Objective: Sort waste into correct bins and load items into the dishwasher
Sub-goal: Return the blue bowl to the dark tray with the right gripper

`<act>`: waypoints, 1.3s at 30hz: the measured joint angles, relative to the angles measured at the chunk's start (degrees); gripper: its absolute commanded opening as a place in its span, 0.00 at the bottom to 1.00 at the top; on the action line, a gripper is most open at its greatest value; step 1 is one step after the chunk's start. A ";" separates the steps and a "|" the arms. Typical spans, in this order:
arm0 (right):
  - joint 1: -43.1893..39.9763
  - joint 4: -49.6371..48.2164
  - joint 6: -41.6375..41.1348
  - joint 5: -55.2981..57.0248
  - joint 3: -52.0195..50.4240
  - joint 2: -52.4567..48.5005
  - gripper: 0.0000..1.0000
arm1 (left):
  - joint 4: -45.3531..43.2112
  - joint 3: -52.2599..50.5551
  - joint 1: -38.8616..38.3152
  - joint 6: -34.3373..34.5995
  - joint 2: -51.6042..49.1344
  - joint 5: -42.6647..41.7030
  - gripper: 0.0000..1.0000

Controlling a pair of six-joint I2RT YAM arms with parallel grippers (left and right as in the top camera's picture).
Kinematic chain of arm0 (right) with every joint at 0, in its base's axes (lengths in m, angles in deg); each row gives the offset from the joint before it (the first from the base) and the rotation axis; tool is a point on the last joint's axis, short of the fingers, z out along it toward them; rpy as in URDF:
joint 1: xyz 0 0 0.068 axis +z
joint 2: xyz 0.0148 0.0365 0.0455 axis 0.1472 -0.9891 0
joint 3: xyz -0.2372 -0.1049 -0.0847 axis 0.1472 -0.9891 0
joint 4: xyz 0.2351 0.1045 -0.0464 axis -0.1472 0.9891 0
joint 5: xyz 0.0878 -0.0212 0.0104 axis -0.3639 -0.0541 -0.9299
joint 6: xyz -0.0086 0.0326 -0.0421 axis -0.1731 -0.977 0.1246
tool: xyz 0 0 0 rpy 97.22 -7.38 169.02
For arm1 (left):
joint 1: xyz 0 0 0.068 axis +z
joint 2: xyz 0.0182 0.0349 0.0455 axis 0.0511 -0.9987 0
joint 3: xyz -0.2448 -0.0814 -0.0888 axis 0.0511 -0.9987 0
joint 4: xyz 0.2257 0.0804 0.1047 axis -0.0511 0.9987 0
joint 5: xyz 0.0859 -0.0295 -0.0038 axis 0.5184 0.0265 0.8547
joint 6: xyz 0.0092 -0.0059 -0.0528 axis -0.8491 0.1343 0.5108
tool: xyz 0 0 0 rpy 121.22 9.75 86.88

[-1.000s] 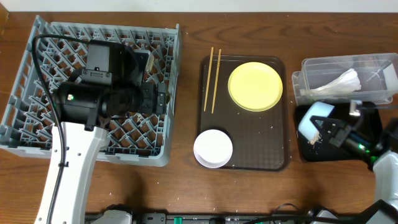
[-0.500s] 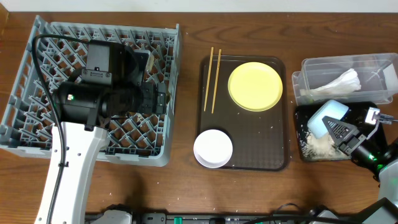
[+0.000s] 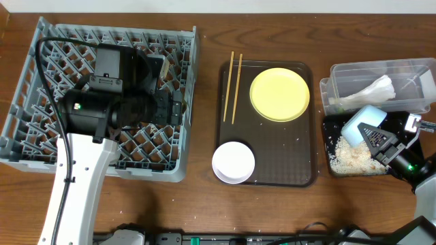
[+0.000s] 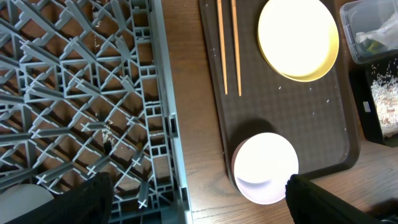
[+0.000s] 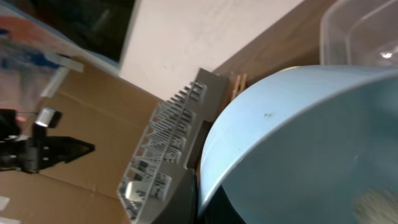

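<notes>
My right gripper (image 3: 375, 137) is shut on the rim of the small light blue bowl (image 3: 360, 122), holding it tilted over the glossy black tray (image 3: 328, 131). Whitish rice scraps (image 3: 351, 158) lie in that tray. The bowl fills the lower right of the right wrist view (image 5: 298, 143). The clear tub (image 3: 334, 73) behind holds the crumpled white napkin (image 3: 371, 92). The yellow plate (image 3: 280, 94) and white bowl (image 3: 234, 162) sit on the brown serving tray (image 3: 286, 163). My left gripper (image 4: 196, 205) is open and empty over the grey dish rack's (image 3: 41, 68) right edge.
Two wooden chopsticks (image 3: 235, 85) lie on the brown tray's left side. The left arm covers much of the rack's middle. A white rounded thing (image 4: 18, 198) shows in the rack at the left wrist view's lower left corner.
The right gripper has tipped the blue bowl and shifted it right and slightly back. Rice scraps have spilled from it and now spread across the black tray. The left arm has not moved.
</notes>
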 measured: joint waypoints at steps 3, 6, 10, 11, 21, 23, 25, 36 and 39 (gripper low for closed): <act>-0.02 -2.19 -1.84 0.74 -0.02 0.00 0.01 | 0.00 0.00 0.00 -0.04 0.00 0.00 0.90; -0.50 -3.76 -5.14 1.42 -0.02 -0.11 0.01 | 0.00 0.00 0.00 -0.02 0.00 0.00 0.90; -0.55 -5.35 -8.85 3.08 -0.04 -0.13 0.01 | -0.04 0.00 -0.02 -0.04 0.00 0.00 0.90; -0.55 -5.49 -10.12 3.74 -0.04 -0.15 0.01 | -0.04 0.00 -0.02 -0.04 0.00 0.00 0.90; -0.35 -10.58 -17.27 0.02 -0.04 -0.17 0.01 | 0.24 0.00 0.00 -0.04 0.00 0.00 0.90; 0.72 -10.75 -19.02 0.02 -0.04 0.22 0.02 | 0.24 0.00 0.00 -0.04 0.00 0.00 0.90; 3.82 -10.80 -21.22 1.20 -0.04 1.84 0.02 | 0.11 0.00 0.00 -0.04 0.00 0.00 0.90; 42.32 3.80 -29.86 38.82 6.51 11.32 0.01 | -1.03 0.00 0.00 -0.04 0.00 0.00 0.90; 52.63 6.88 -30.36 52.76 7.52 9.92 0.01 | -1.09 0.00 0.00 -0.04 0.00 0.00 0.90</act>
